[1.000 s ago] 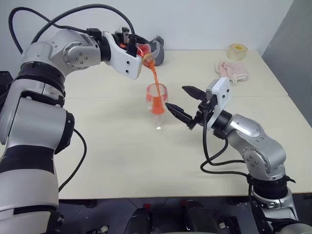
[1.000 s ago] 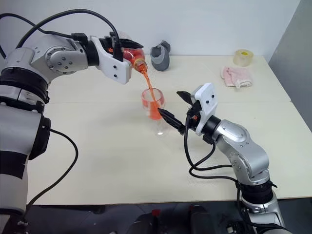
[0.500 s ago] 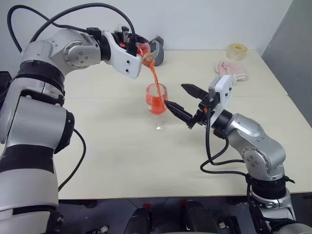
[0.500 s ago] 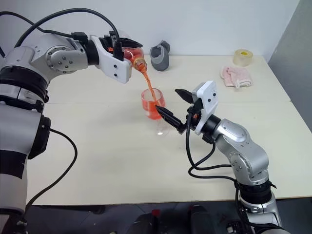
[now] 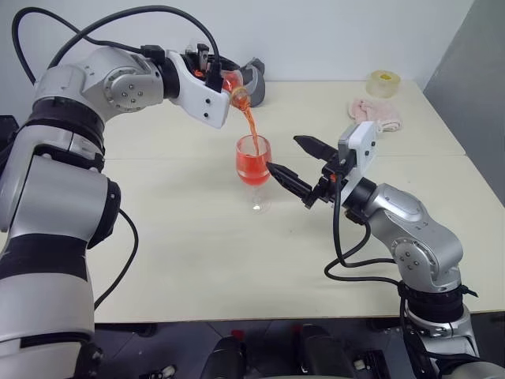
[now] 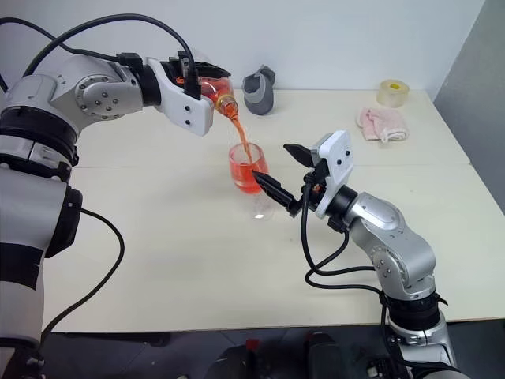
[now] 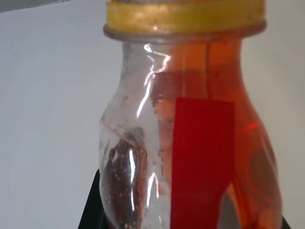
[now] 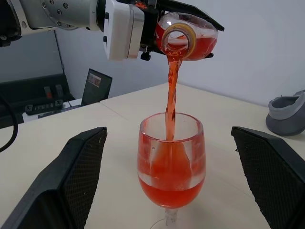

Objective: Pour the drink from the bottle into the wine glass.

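Red liquid is seen streaming from the mouth of the bottle, which is clamped between the closed fingers of the left gripper and tipped mouth-down. In the left wrist view the bottle's red label strip and yellowish neck ring are seen close up, with drink pooled along one side of the body, so part of the contents is judged to be left inside.

Directly below the bottle mouth the wine glass is stood upright on the cream table, and the drink is gathered in its bowl. The bowl is filled to about half or a little more, with clear glass showing below the rim. The stream is caught inside the rim; no spill is seen on the table around the foot.

The right gripper is held with its two black fingers spread wide, both to the right of the bowl and apart from it, so nothing is grasped by it.

The pour is therefore judged to be well under way but not finished: the remaining drink must be emptied or the flow stopped before the rim is reached, and the bottle righted.

Farther off, beyond the left gripper, a grey cup-like object is seen, and past the right gripper a pink cloth and a roll of tape.
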You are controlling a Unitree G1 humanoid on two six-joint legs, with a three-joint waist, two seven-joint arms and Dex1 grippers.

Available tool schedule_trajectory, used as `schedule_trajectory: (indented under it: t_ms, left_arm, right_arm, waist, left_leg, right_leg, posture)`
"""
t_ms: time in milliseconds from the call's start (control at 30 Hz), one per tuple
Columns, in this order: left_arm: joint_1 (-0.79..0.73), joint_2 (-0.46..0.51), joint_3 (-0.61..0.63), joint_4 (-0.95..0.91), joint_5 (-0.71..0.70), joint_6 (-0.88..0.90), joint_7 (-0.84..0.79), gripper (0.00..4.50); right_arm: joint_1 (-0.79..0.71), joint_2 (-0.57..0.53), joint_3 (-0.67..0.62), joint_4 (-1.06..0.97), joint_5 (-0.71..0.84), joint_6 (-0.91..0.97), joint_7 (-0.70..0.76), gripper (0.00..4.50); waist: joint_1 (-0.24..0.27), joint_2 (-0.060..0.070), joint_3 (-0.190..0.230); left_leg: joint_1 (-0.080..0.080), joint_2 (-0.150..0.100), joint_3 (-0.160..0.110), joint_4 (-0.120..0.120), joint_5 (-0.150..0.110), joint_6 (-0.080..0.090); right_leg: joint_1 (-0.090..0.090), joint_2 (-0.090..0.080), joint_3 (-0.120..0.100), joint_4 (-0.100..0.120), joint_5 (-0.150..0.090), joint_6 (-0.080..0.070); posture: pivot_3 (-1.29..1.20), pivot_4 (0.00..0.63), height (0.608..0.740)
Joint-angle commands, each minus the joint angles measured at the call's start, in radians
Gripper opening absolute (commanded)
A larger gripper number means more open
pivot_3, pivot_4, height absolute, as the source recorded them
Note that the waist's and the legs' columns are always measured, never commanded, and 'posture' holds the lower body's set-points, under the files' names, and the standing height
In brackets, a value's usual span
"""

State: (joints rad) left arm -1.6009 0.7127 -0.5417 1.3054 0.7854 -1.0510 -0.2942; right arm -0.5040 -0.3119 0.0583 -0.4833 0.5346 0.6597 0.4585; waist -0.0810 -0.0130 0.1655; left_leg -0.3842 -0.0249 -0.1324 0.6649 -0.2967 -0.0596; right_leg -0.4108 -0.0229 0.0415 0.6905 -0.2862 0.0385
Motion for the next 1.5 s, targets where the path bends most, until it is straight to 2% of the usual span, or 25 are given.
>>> schedule_trajectory:
  t_ms: [33,367,900,1067,1167,1300,1500]
  left_arm:
    - [-0.044,0.015,0.013,-0.005,-0.011,0.006,0.018,1.3]
    - [-0.004,-0.005,0.071,0.003,-0.112,0.011,-0.084,1.3]
    - [0.078,-0.048,0.27,-0.024,-0.397,0.106,-0.36,1.3]
    - [0.124,-0.096,0.414,-0.051,-0.575,0.283,-0.469,1.3]
    - [0.184,-0.135,0.533,-0.11,-0.715,0.498,-0.479,1.3]
    - [0.301,-0.153,0.627,-0.277,-0.815,0.714,-0.426,1.3]
    - [0.57,-0.177,0.722,-0.589,-0.899,0.977,-0.264,1.3]
  right_arm:
    - [-0.022,-0.007,-0.02,-0.043,0.013,-0.023,0.011,4.48]
    - [-0.014,-0.014,-0.018,-0.05,0.012,-0.021,0.008,4.48]
    - [-0.002,-0.021,-0.014,-0.065,0.017,-0.016,0.009,4.48]
    - [0.012,-0.045,-0.013,-0.096,0.022,-0.007,0.023,4.48]
    - [0.047,-0.08,-0.026,-0.138,0.038,0.009,0.04,4.48]
    - [0.106,-0.13,-0.038,-0.189,0.066,-0.001,0.074,4.48]
    - [0.235,-0.192,-0.042,-0.237,0.069,-0.1,0.18,4.48]
  waist:
    - [0.0,0.0,0.0]
    - [0.0,0.0,0.0]
    - [-0.002,0.0,0.0]
    - [-0.003,0.0,0.0]
    - [-0.004,0.0,0.0]
    - [-0.007,0.0,0.0]
    - [-0.007,0.0,0.0]
  left_leg:
    - [0.0,0.0,0.0,0.0,0.0,0.0]
    - [0.0,0.0,0.0,0.0,0.0,0.0]
    - [0.0,0.0,0.0,0.0,0.0,0.0]
    - [0.0,0.0,0.0,0.001,0.0,0.0]
    - [0.0,0.0,-0.001,0.001,0.0,0.0]
    - [0.001,0.001,-0.002,0.002,0.0,0.0]
    - [0.001,0.002,-0.003,0.002,0.0,-0.001]
  right_leg:
    - [0.0,0.0,0.0,0.0,0.0,0.0]
    - [0.0,0.0,0.0,0.0,0.0,0.0]
    - [0.0,0.0,0.0,0.001,0.0,0.0]
    - [0.0,0.0,0.0,0.001,0.0,0.0]
    - [0.0,0.0,0.0,0.002,0.0,0.0]
    - [0.0,0.0,0.0,0.004,0.0,0.0]
    - [-0.001,0.0,0.002,0.006,0.0,0.0]
  posture:
    - [0.0,0.15,0.74]
    - [0.0,0.15,0.74]
    - [0.0,0.15,0.74]
    - [0.0,0.15,0.74]
    - [0.0,0.15,0.74]
    - [0.0,0.15,0.74]
    - [0.0,0.15,0.74]
